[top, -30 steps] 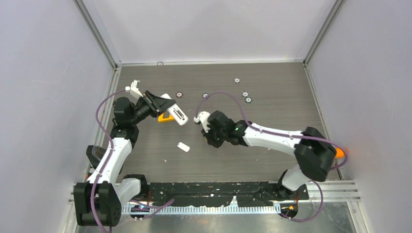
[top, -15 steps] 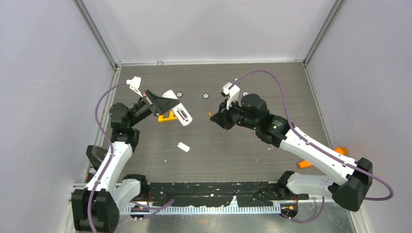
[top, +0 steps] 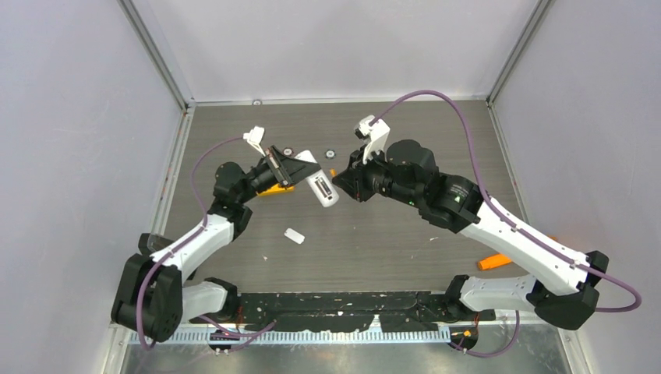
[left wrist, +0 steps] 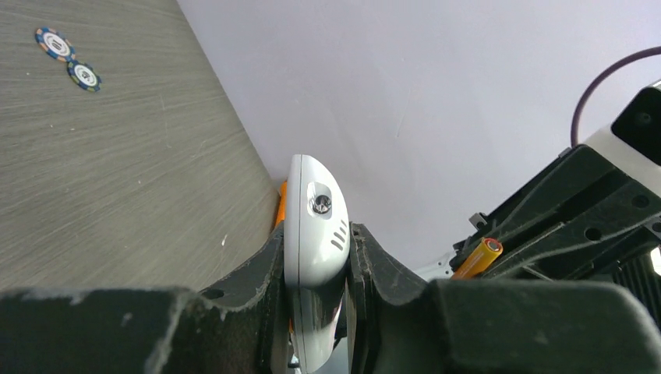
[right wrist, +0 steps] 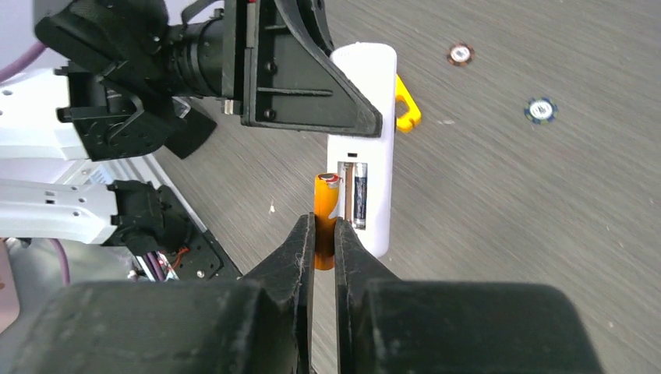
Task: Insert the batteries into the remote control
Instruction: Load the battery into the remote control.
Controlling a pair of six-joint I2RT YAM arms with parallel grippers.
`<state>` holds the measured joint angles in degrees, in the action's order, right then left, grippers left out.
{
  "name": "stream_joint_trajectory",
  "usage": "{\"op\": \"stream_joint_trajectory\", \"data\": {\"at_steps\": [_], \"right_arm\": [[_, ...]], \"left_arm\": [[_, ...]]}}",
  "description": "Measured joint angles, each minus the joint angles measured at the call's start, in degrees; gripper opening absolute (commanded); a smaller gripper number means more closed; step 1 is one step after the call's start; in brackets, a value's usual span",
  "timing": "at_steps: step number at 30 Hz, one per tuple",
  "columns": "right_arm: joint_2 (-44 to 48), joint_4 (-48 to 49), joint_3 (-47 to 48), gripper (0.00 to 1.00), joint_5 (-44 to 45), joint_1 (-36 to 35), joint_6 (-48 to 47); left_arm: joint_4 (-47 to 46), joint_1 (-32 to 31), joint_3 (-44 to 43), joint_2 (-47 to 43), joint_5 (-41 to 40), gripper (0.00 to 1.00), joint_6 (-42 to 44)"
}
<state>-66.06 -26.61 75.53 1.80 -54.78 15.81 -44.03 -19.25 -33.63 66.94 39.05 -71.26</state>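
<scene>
My left gripper (top: pixel 309 173) is shut on the white remote control (top: pixel 321 189) and holds it above the table, back side toward the right arm. In the right wrist view the remote (right wrist: pixel 366 148) has its battery bay open, with the dark battery (right wrist: pixel 359 199) lying in one slot. My right gripper (top: pixel 341 182) is shut on the orange battery (right wrist: pixel 324 214), which stands just beside the empty slot. The left wrist view shows the remote's end (left wrist: pixel 313 226) between my fingers and the orange battery (left wrist: pixel 477 259) to the right.
A flat orange triangle (top: pixel 269 188) lies under the left gripper. A small white tab (top: pixel 294 235) lies on the table in front. Round discs (top: pixel 288 153) lie at the back. An orange carrot-shaped stick (top: pixel 495 262) lies at the right.
The left arm carried the remote rightward toward the table's middle. The right arm rose from the table with the orange battery and brought it near the remote's open bay.
</scene>
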Motion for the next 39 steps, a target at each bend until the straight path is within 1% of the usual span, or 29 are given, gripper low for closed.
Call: {"op": "stream_joint_trajectory", "data": {"at_steps": [4, 10, 15, 21, 32, 39], "right_arm": [[-2.47, -5.68, 3.21, 0.12, 3.17, -0.68, 1.7], [-5.79, -12.26, 3.76, 0.12, 5.86, -1.03, 2.91], [-7.06, -15.39, 4.09, 0.12, 8.02, -1.03, 3.02], [-8.35, -15.89, 5.99, 0.12, 9.05, -1.05, 2.95], [-11.5, -16.98, 7.61, 0.15, 9.94, -1.05, 1.07], [-12.63, -18.82, 8.59, 0.2, 10.45, -1.05, 0.13]], "left_arm": [[-4.07, -2.03, 0.22, 3.58, -2.82, 0.0, -2.71], [-9.53, -5.44, 0.22, 8.63, -5.86, 0.0, -6.88], [-14.75, -7.02, 0.48, 12.52, -7.63, 0.0, -10.6], [-18.99, -7.82, 1.03, 14.6, -9.18, 0.0, -13.07], [-20.55, -8.9, 1.14, 15.85, -10.29, 0.0, -14.1], [-20.46, -8.87, 1.16, 15.85, -10.58, 0.0, -14.03]]}}
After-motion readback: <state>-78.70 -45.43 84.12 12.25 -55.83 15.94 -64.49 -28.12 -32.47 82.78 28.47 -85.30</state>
